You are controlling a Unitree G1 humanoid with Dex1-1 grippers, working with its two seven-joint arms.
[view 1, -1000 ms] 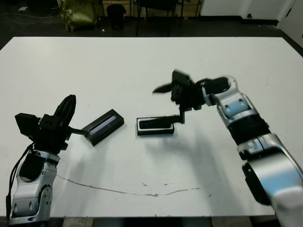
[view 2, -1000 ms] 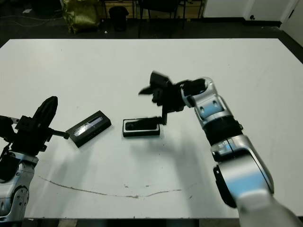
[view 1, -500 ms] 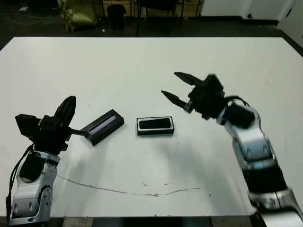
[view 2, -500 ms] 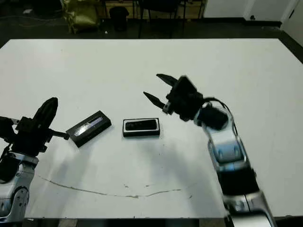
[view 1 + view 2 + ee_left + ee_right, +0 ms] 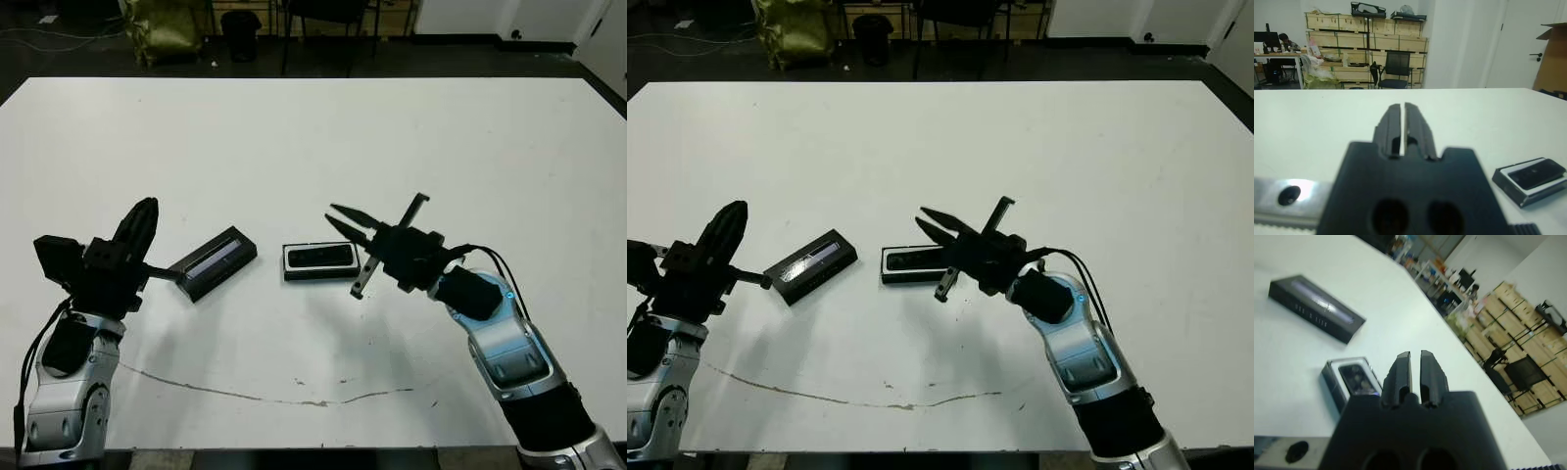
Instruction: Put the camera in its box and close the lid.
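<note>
The box (image 5: 323,275), a shallow black tray with a white inside, lies at the table's middle. The black camera (image 5: 320,257) lies flat inside it. The lid (image 5: 214,262), black with a pale silvery-blue strip, rests on the table to the box's left, apart from it. My right gripper (image 5: 330,212) hangs shut and holds nothing, its tips just past the box's right end. The right wrist view shows the box (image 5: 1332,377), the camera (image 5: 1355,377) and the lid (image 5: 1315,307) beyond the fingers. My left gripper (image 5: 145,208) is shut and empty, left of the lid.
A thin crack line (image 5: 294,397) runs across the table near its front edge. Dark floor, a chair (image 5: 1397,68) and stacked wooden crates (image 5: 1342,49) lie beyond the far edge. A person (image 5: 1284,39) sits at a desk far behind.
My right arm has drawn back from over the box and risen beside its right end. Its fingers, wide apart half a second ago, have come together. The left arm, box and lid have not moved.
</note>
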